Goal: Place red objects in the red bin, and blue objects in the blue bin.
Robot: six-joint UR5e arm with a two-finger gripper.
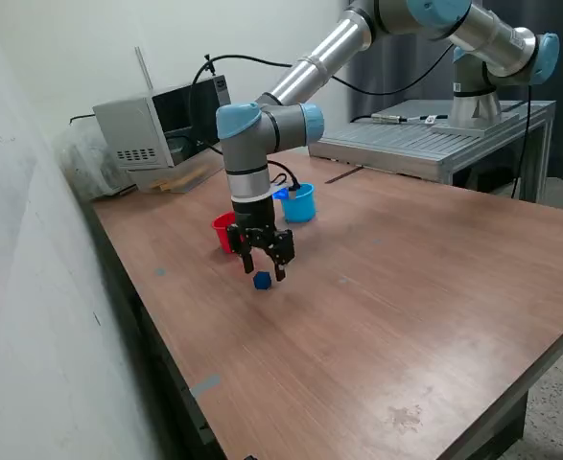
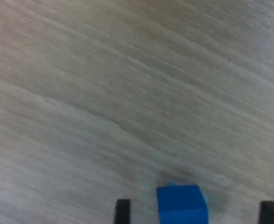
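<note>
A small dark blue cube lies on the wooden table, just below my gripper. The gripper is open, its two black fingers spread to either side of the cube and a little above the table. In the wrist view the blue cube sits between the two fingertips, closer to one of them, and is not touched. The red bin stands just behind the gripper, partly hidden by it. The light blue bin stands further back. No red cubes show.
A grey box-shaped device with cables sits at the table's far end in the exterior view's left. A grey metal bench carrying the arm's base stands behind the table. A white wall runs along the exterior view's left.
</note>
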